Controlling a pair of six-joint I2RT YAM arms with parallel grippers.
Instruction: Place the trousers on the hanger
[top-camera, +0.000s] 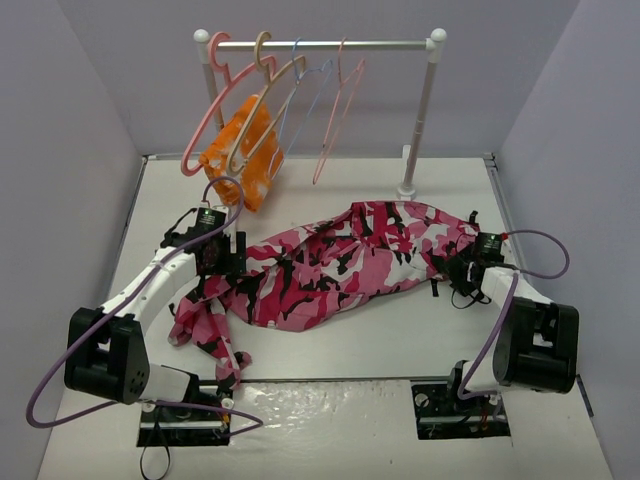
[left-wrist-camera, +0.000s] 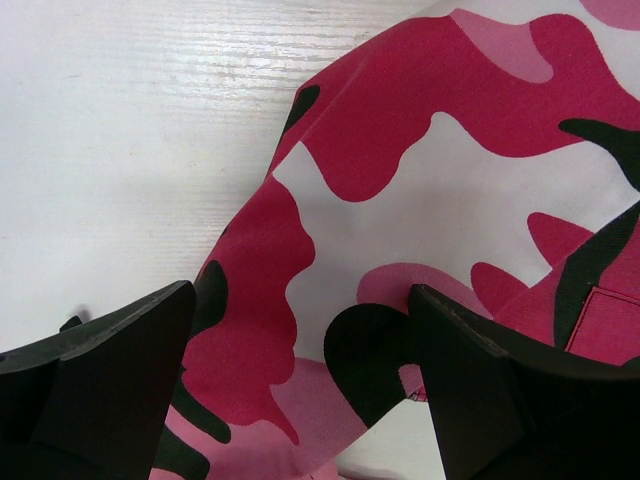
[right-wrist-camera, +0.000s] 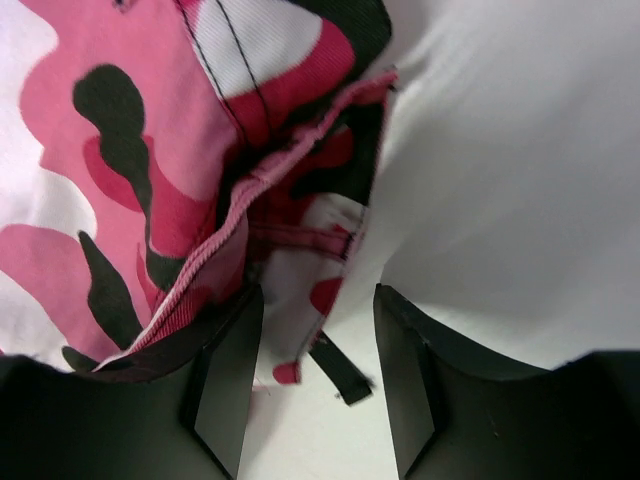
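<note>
Lab-type robot test cell, not a home. White tabletop (top-camera: 330, 340) is boxed in by plain lavender panels (top-camera: 90, 90) on the left, right and far sides. Two arm bases (top-camera: 100, 355) are bolted at the near edge, with purple cables (top-camera: 45, 400) looping loose. A small white clothes rail (top-camera: 330, 44) with hangers (top-camera: 330, 110) stands at the far side.

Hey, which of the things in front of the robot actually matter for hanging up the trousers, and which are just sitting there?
For the job:
- camouflage trousers, spread on the table
- tan hanger, hooked on the rail

Just there:
- thick pink hanger
- orange-and-white cloth
- blue wire hanger
- pink wire hanger
</note>
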